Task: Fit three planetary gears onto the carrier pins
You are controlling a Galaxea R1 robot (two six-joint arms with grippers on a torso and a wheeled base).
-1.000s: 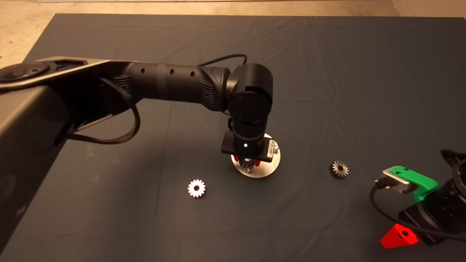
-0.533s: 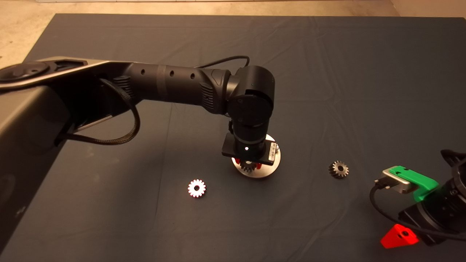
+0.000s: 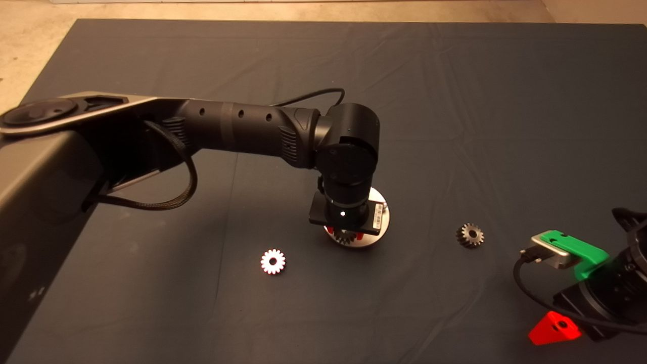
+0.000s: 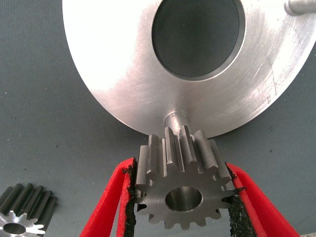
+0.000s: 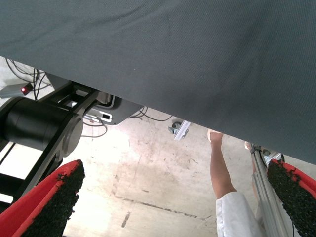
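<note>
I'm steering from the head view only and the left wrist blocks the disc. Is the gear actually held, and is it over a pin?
Observer: Yes, the left gripper is shut on a planetary gear, pads on its teeth on both sides.
Operator: And the pin?
Observer: One carrier pin stands at the edge of the disc, just beyond the gear and bare; I cannot tell whether the bore is lined up with it.
Operator: Any other pin free?
Observer: A second pin shows across the centre hole, also bare.
Operator: Right arm?
Observer: The right gripper is parked open off the mat edge, with a person's leg in its view.
</note>
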